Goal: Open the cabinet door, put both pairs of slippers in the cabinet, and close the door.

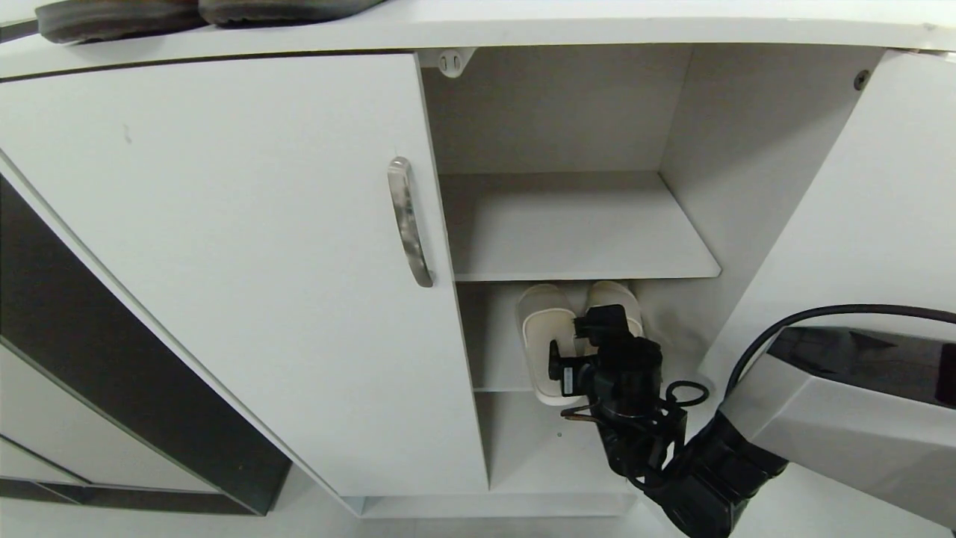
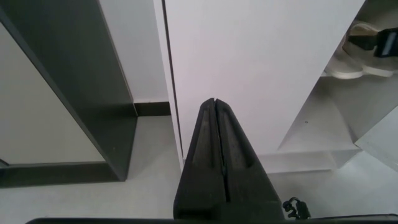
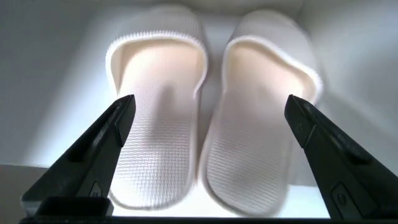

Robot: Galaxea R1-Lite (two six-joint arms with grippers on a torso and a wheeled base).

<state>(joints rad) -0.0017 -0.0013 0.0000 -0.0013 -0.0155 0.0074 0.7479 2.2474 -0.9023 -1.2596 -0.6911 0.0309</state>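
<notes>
Two dark slippers (image 1: 112,19) sit cropped atop the cabinet (image 1: 224,261); the empty, wide-open right end effector (image 3: 209,104) partly hides white slippers (image 1: 539,329).

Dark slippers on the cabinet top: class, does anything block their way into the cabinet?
Nothing visible blocks the dark slippers. The right door stands open, leaving the upper shelf reachable. The white slippers sit on the shelf below, the open right gripper just in front of them.
</notes>
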